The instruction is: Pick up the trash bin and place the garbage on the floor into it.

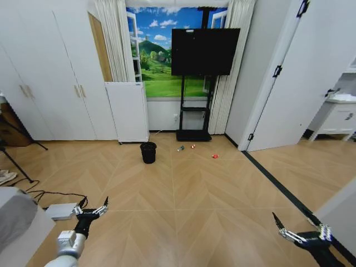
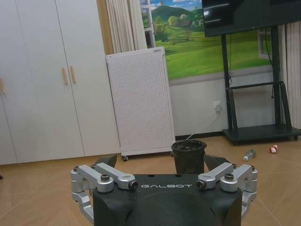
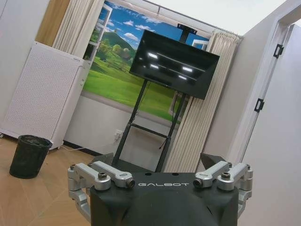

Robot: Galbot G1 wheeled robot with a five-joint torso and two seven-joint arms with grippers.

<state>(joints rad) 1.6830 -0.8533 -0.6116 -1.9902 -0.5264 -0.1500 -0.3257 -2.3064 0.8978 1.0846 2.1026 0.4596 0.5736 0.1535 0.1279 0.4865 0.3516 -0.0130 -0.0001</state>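
While bin (image 1: 148, 152) stands far ahead by white heater (image 1: 128, 111), I hold both arms low: left gripper (image 1: 92, 209) spread wide, empty; right gripper (image 1: 297, 233) same. Bottle (image 1: 181, 148), red-white piece (image 1: 193, 146), red piece (image 1: 214, 156) just right of bin, untouched. Jaws pre-opened for grab, I judge.

Left gripper (image 1: 93, 207) is held low at the near left, fingers spread wide open, wrist pointed toward the far side. Right gripper (image 1: 298, 229) is held low at the near right, fingers likewise spread apart. Nothing is gripped by either.
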